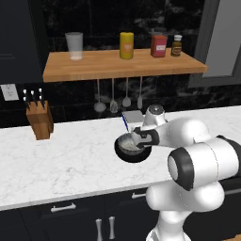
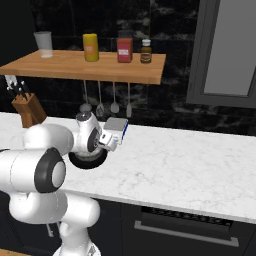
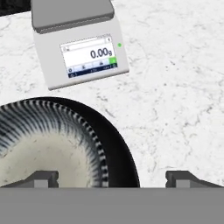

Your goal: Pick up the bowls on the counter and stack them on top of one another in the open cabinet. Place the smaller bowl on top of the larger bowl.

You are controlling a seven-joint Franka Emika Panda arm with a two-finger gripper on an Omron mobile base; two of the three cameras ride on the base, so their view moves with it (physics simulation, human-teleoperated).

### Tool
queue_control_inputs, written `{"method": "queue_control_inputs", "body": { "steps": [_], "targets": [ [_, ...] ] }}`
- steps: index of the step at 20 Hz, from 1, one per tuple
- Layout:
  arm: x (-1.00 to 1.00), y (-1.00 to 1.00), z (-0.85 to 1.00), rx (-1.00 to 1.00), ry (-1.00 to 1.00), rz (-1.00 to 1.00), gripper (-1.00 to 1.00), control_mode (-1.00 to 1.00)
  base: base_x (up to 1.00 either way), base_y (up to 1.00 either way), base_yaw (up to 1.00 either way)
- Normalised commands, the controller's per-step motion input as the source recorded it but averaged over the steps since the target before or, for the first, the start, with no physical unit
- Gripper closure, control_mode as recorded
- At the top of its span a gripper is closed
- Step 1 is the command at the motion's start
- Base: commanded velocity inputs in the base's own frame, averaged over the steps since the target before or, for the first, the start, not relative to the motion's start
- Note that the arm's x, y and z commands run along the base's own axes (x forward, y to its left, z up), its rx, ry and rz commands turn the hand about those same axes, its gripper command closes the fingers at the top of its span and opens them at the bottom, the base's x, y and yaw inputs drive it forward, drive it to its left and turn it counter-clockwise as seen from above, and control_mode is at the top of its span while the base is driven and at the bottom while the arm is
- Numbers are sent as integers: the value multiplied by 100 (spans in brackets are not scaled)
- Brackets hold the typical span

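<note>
On the white marble counter (image 1: 66,162), the wide glossy black bowl (image 1: 132,154) (image 3: 118,144) holds the smaller silvery-grey bowl (image 1: 126,143) (image 3: 48,140), which has dark stripes around its inner wall. My gripper (image 1: 135,141) (image 3: 113,178) hangs just above them, open. In the hand view its left fingertip (image 3: 41,177) is over the inside of the grey bowl. The right fingertip (image 3: 183,177) is over bare counter outside the black rim. My arm hides the back of the black bowl (image 2: 88,161) in the right base view. The light-brown wooden shelf (image 1: 99,65) (image 2: 75,65) runs above.
A grey kitchen scale (image 3: 78,43) (image 1: 133,116) reading 0.00g stands just behind the bowls. A glass tumbler (image 1: 74,45), yellow canister (image 1: 126,45), red box (image 1: 158,45) and brown jar (image 1: 176,45) stand on the shelf. Utensils (image 1: 113,100) hang beneath it. A knife block (image 1: 40,120) stands at the left.
</note>
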Motion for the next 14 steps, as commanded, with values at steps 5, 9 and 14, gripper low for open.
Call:
{"method": "queue_control_inputs", "body": {
  "steps": [5, 9, 14],
  "targets": [
    [2, -5, -6, 0, 0, 12, -100, -100, 0, 0, 0],
    [0, 0, -39, -5, 5, 9, -100, -100, 0, 0, 0],
    [0, 4, -51, -8, 9, 6, -100, -100, 0, 0, 0]
  ]
}}
